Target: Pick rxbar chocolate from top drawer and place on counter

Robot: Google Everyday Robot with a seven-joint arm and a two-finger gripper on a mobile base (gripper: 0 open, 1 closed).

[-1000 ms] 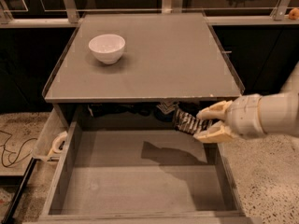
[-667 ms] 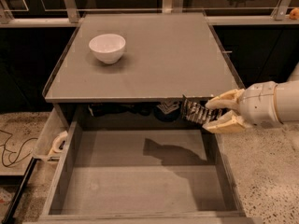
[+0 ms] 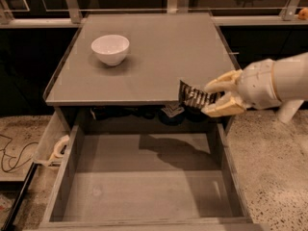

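My gripper (image 3: 214, 98) comes in from the right and is shut on the rxbar chocolate (image 3: 194, 97), a small black wrapper with white lettering. It holds the bar in the air at the counter's (image 3: 159, 52) front right edge, above the back of the open top drawer (image 3: 149, 186). The bar's free end sticks out to the left, tilted up over the counter's edge. The drawer's grey floor is bare.
A white bowl (image 3: 110, 49) stands on the counter's back left. A narrow pale side tray (image 3: 52, 143) with a tape roll (image 3: 61, 145) sits left of the drawer. Dark items (image 3: 171, 113) lie in shadow under the counter. Speckled stone floor (image 3: 274, 167) lies to the right.
My gripper has risen with the bar from just above the drawer's back to the level of the counter's front edge, and has shifted slightly right.
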